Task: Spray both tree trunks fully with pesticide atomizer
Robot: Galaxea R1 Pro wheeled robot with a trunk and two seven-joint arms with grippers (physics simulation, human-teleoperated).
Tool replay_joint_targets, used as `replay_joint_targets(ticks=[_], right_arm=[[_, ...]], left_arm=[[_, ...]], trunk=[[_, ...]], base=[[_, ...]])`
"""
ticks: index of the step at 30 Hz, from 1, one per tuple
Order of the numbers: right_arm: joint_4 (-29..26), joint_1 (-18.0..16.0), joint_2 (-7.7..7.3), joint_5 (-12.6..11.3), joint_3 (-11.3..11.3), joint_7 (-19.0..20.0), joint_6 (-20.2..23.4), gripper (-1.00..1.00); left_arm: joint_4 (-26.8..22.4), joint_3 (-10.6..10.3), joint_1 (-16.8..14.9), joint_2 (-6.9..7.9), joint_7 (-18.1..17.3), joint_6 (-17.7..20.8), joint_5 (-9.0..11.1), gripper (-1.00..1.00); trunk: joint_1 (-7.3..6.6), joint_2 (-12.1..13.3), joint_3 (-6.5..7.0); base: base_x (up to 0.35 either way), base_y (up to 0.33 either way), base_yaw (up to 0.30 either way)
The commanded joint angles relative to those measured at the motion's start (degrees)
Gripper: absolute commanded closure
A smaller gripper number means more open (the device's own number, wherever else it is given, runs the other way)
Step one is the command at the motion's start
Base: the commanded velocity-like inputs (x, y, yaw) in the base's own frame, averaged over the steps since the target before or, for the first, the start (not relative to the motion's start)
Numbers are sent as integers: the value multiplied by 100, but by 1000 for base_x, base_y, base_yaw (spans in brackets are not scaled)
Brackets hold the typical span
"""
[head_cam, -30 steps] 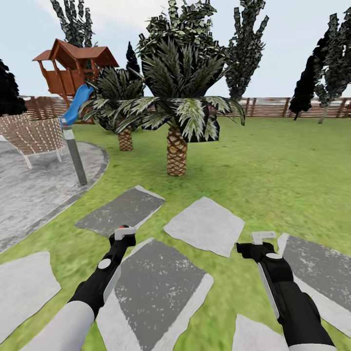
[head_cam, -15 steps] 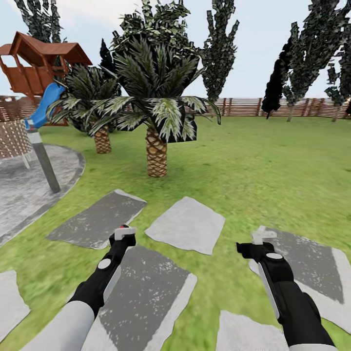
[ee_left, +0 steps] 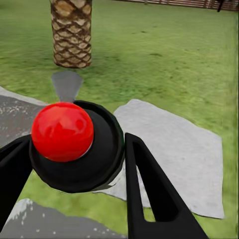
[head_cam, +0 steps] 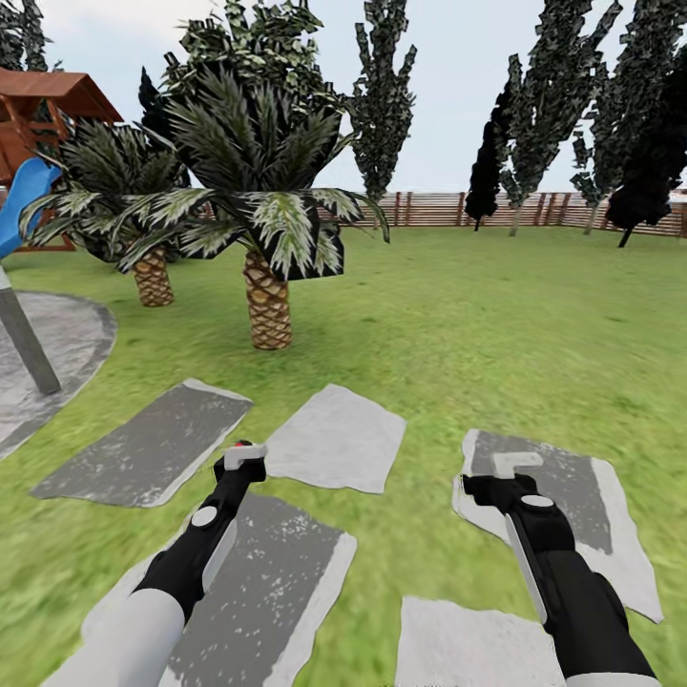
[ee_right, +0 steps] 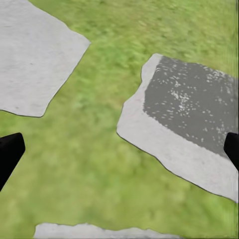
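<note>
Green lawn (head_cam: 496, 315) spreads to a slatted fence (head_cam: 429, 208), with grey paving slabs (head_cam: 334, 439) set in the grass just ahead of the robot. At far left a grey post (head_cam: 24, 343) stands on the edge of a paved patch, and beside it rise two short palms (head_cam: 267, 305) with scaly trunks.

The left pincer (head_cam: 243, 460) hangs low over the slabs. In the left wrist view its two black fingers (ee_left: 149, 189) sit against either side of a round black body capped with a red ball. I take this for the pesticide atomizer (ee_left: 74, 149), gripped. Its grey nozzle points straight ahead along the fingers, toward the nearer palm trunk (ee_left: 72, 32), which is no target.

The right pincer (head_cam: 515, 466) is empty, its fingers spread wide over grass and slab.

Tall trees (head_cam: 534, 105) stand well apart from the robot, right of centre along the fence. Whether any of them is a tree to spray I cannot tell. Judging from this, the sprayer's axis must swing right of the palms, and the left arm carries it.
</note>
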Motion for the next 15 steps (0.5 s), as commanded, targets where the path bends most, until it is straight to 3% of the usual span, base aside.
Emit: replay_joint_targets(ticks=[1, 8, 15], right_arm=[[0, 0, 0, 1, -3, 0, 0, -100], [7, 0, 0, 1, -379, 0, 0, -100], [6, 0, 0, 1, -463, 0, 0, -100]], left_arm=[[-2, -1, 0, 0, 0, 0, -1, 100], [-1, -1, -1, 0, 0, 0, 0, 100], [-4, -1, 1, 0, 0, 0, 0, 100]], trunk=[[0, 0, 0], [0, 0, 0], [0, 0, 0]], base=[[0, 0, -266], [0, 0, -266], [0, 0, -269]])
